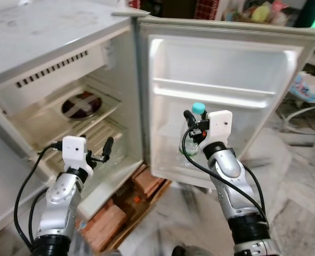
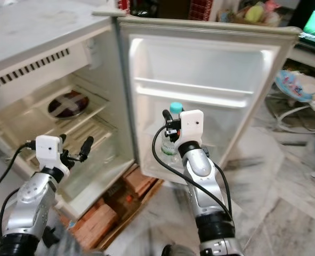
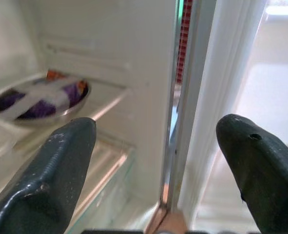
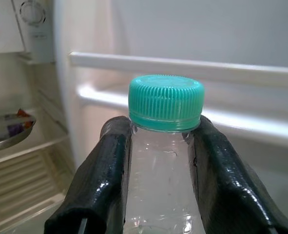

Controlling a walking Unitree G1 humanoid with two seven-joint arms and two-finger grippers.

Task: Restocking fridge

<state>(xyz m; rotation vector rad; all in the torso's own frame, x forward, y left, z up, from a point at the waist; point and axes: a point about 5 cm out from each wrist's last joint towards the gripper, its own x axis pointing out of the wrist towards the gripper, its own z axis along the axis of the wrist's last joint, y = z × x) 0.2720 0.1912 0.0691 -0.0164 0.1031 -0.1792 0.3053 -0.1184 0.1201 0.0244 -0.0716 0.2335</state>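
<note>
A clear water bottle with a teal cap (image 1: 198, 108) stands upright against the inner side of the open fridge door (image 1: 226, 64), low down by the bottom door shelf. My right gripper (image 4: 159, 127) is shut on the bottle's neck just under the cap (image 4: 166, 102). My left gripper (image 1: 101, 153) hangs open and holds nothing, in front of the fridge's lower compartment near the hinge side. Its fingers (image 3: 61, 161) point into the fridge. A metal bowl (image 1: 81, 104) with purple contents and white tape across it sits on the upper shelf.
The fridge stands on bricks (image 1: 146, 182) over a marble floor. A door shelf rail (image 1: 216, 88) runs above the bottle. A thermostat dial (image 4: 31, 12) is on the inner wall. A baby seat (image 1: 309, 90) and clutter lie to the right of the door.
</note>
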